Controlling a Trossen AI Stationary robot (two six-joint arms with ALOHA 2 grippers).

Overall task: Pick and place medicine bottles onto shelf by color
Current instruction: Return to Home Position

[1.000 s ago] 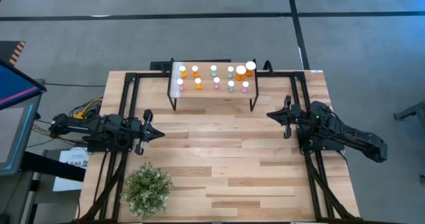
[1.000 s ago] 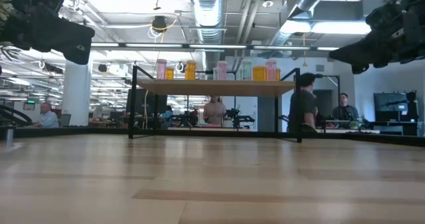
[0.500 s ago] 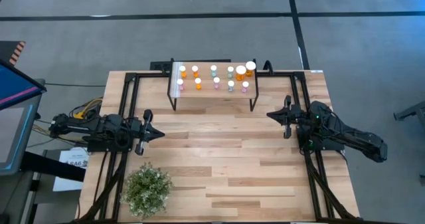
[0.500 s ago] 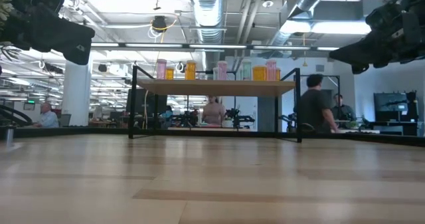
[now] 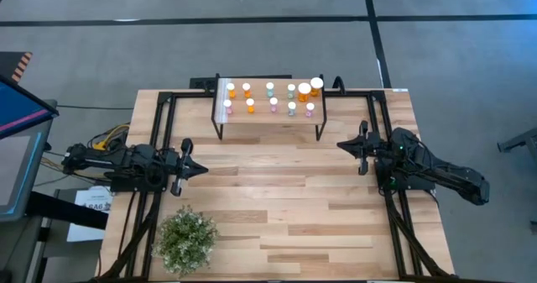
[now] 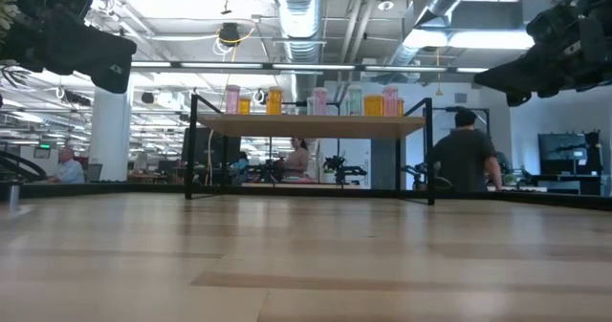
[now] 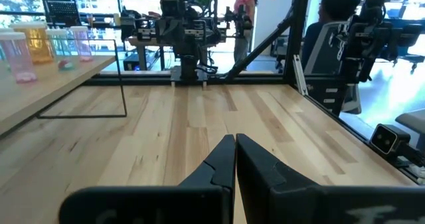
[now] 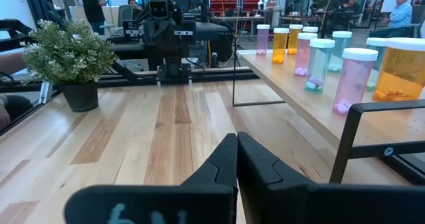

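The small raised light-wood shelf on black legs point(image 5: 262, 117) stands at the far edge of the light-wood bench point(image 5: 285, 207). White-capped orange, pink and pale green medicine bottles point(image 5: 273, 105) stand upright on it in two rows. The left end effector point(image 5: 195, 169) hangs in front of the shelf beyond its left end, and the right end effector point(image 5: 341, 145) beyond its right end. Both are pinched narrow, fingers together, holding nothing.

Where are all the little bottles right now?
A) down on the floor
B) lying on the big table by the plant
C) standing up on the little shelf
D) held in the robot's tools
C: the medicine bottles all stand upright on the shelf, while the left tool and the right tool are shut and hold nothing.
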